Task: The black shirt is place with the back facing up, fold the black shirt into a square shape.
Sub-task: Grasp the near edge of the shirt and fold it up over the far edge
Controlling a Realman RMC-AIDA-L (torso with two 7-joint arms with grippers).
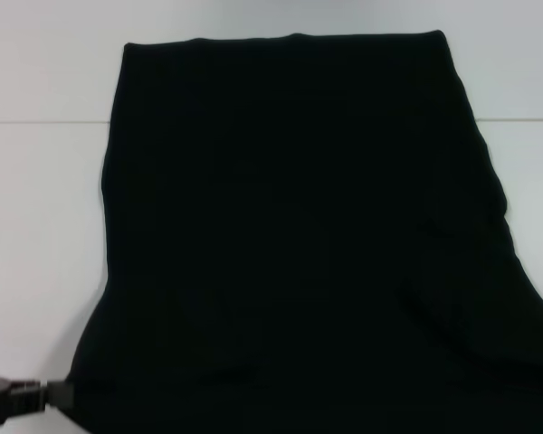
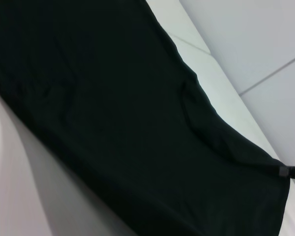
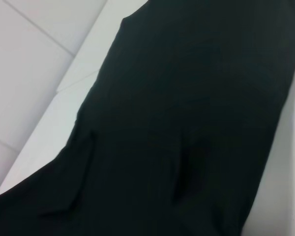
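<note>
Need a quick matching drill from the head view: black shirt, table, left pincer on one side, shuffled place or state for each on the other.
Things:
1. black shirt
2. table
3. left pincer

Place or state:
A. white surface showing on both sides of the cloth
B. at the near left corner of the cloth, low in the head view
C. spread out flat, filling most of the view

Pairs: 1-C, 2-A, 3-B

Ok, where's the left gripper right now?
In the head view, the left gripper is at the bottom left, at the near left corner of the black shirt.
</note>
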